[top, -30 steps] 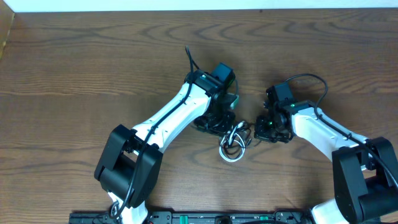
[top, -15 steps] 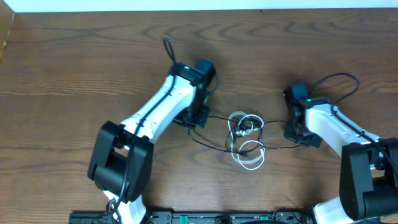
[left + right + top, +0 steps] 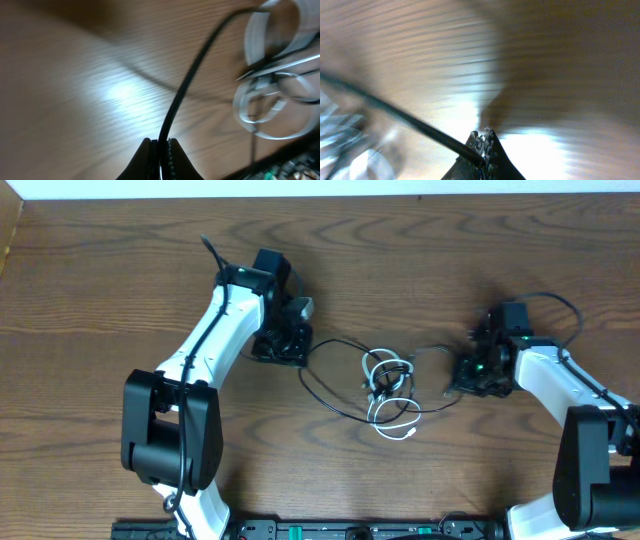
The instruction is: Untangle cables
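Observation:
A wad of cables lies mid-table: a looped white cable (image 3: 395, 420) tangled with thin black cables (image 3: 335, 402). My left gripper (image 3: 292, 348) is shut on a black cable (image 3: 187, 85) that runs from its jaws (image 3: 161, 145) toward the white loops (image 3: 272, 107). My right gripper (image 3: 462, 375) is shut on another black cable (image 3: 405, 122), pinched at the jaw tips (image 3: 482, 137). The two grippers stand on opposite sides of the wad, left and right, with the black strands stretched out toward each.
The wooden table (image 3: 100, 300) has a white edge along the back (image 3: 300, 188). A thicker black wire loops over the right arm (image 3: 545, 305). The arm bases sit at the front edge (image 3: 300, 530).
Both grippers have pulled apart, left going left and back, right going right. The wad has opened from a tight clump into looser loops with black strands drawn out sideways.

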{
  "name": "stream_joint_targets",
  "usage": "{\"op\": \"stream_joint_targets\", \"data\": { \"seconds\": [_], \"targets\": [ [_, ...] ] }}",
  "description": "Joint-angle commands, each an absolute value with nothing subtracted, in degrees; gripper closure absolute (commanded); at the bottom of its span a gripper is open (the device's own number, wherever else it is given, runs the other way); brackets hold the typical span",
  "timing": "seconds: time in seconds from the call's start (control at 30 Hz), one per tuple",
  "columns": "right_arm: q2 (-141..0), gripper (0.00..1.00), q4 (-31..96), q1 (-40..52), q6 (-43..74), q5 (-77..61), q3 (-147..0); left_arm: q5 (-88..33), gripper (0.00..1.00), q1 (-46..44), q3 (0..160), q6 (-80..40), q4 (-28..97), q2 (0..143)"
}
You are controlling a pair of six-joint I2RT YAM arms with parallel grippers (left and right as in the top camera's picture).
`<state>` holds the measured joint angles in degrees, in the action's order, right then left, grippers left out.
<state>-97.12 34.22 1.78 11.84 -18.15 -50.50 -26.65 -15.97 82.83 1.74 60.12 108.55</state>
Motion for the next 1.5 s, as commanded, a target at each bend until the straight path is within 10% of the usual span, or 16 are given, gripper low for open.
{"op": "stream_joint_targets", "data": {
  "seconds": [0.0, 0.9, 1.47],
  "targets": [
    [-97.51, 0.99, 32.88, 3.55, -1.61, -42.72, -50.13, -34.54, 0.93, -17.65, 82.67, 5.58, 59.18, 108.53],
    [-97.51, 0.99, 32.73, 4.71, -2.44, -43.44, -50.13, -3.97, 0.93, -26.52, 72.25, -15.46, 68.51, 74.63],
    [-97.51, 0.99, 35.51, 4.71, 9.39, -20.53, -50.13, 22.15, 0.92, -28.21, 60.16, -22.37, 42.54, 68.27]
  ]
}}
